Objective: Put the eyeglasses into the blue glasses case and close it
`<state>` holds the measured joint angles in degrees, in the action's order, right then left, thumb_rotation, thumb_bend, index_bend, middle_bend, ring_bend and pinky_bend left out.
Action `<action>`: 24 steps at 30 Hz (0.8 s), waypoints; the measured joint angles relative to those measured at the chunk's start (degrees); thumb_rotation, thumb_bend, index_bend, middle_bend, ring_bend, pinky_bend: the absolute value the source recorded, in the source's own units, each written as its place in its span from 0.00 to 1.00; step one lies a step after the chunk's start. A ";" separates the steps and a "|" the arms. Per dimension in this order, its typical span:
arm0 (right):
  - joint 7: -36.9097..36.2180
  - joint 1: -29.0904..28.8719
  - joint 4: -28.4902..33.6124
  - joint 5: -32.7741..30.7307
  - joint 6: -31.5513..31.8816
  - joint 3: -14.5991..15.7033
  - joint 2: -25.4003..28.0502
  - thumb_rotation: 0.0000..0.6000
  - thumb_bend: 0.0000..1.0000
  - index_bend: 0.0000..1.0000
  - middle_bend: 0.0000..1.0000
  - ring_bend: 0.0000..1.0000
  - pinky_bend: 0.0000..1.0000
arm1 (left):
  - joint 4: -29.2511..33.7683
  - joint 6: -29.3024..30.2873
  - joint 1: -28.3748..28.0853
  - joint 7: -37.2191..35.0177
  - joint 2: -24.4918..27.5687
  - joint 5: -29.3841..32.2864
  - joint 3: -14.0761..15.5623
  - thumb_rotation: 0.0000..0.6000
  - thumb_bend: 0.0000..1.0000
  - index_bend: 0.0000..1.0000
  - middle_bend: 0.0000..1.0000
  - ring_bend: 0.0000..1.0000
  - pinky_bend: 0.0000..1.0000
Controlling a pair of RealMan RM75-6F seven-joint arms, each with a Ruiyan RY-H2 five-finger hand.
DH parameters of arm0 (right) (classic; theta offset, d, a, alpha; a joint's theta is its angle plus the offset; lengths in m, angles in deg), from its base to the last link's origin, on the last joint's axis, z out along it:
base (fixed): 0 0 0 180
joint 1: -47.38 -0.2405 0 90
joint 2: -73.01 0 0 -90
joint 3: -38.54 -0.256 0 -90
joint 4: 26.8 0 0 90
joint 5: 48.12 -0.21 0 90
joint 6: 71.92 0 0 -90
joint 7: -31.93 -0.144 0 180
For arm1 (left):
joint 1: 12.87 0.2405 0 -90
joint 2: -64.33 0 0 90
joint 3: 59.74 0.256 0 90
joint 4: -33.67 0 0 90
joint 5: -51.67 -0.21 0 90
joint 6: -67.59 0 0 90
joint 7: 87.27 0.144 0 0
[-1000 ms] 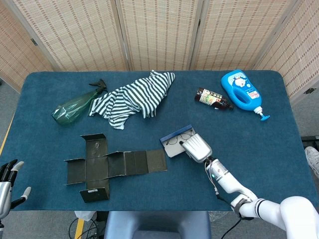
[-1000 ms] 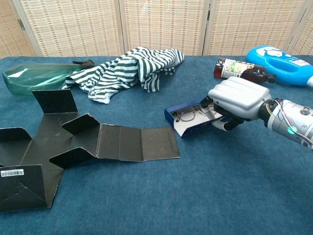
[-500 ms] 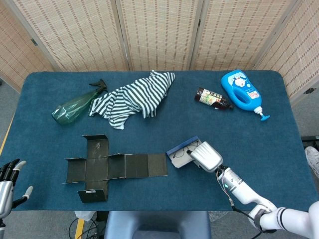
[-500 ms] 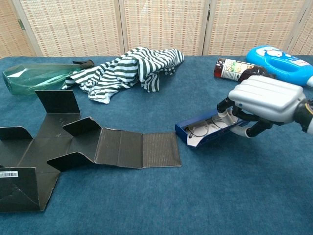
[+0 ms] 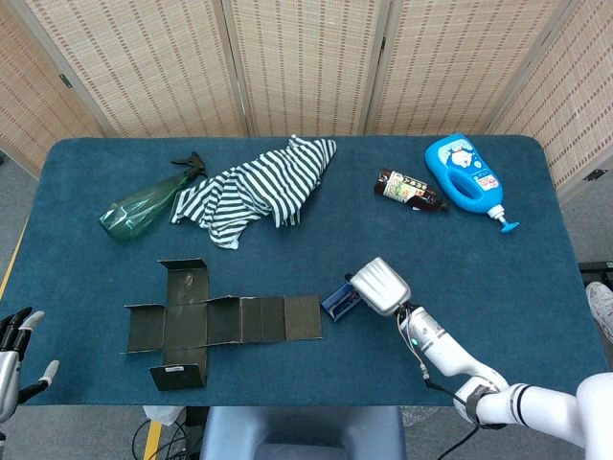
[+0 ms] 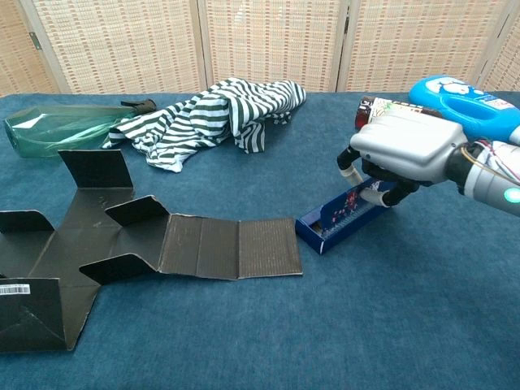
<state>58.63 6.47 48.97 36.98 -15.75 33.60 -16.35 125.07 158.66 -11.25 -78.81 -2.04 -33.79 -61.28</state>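
The blue glasses case (image 5: pixel 338 300) (image 6: pixel 337 219) lies on the blue table just right of the flat black cardboard. Its lid is folded only about halfway down, showing only a narrow patterned strip. The eyeglasses do not show in either view. My right hand (image 5: pixel 380 285) (image 6: pixel 402 149) is over the case's right end, its fingers (image 6: pixel 370 195) curled down around that end and holding it. My left hand (image 5: pixel 13 353) hangs at the lower left corner of the head view, off the table, fingers apart and holding nothing.
A flattened black cardboard box (image 5: pixel 206 321) (image 6: pixel 122 244) lies left of the case. Behind it lie a striped cloth (image 5: pixel 259 187) and a green spray bottle (image 5: pixel 139 206). At the back right are a brown bottle (image 5: pixel 410 189) and a blue detergent bottle (image 5: pixel 465 177).
The case lay open with the eyeglasses showing inside. The right hand has folded the lid partway shut and shifted the case slightly; the glasses no longer show. The left hand stayed put.
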 measured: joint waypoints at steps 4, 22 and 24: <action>1.06 -1.62 -2.36 -0.85 -1.67 -0.87 -2.21 1.00 0.45 0.71 0.91 0.97 0.96 | 0.04 0.11 0.22 -0.02 0.02 0.04 0.15 1.00 0.32 0.18 0.14 0.15 0.19; 3.62 -3.79 -4.36 -4.97 -4.03 -2.42 -3.90 1.00 0.27 0.05 0.89 0.97 0.96 | 1.07 0.00 0.30 1.05 0.48 0.20 0.05 1.00 0.32 0.18 0.14 0.15 0.19; 3.11 -3.55 -2.56 -5.01 -3.92 -2.30 -2.41 1.00 0.24 0.05 0.89 0.97 0.96 | 1.13 -0.02 0.27 1.08 0.47 0.18 0.02 1.00 0.32 0.17 0.14 0.15 0.19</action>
<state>61.74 2.92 46.41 31.97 -19.67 31.30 -18.75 126.20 158.64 -10.98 -77.73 -1.57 -33.61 -61.26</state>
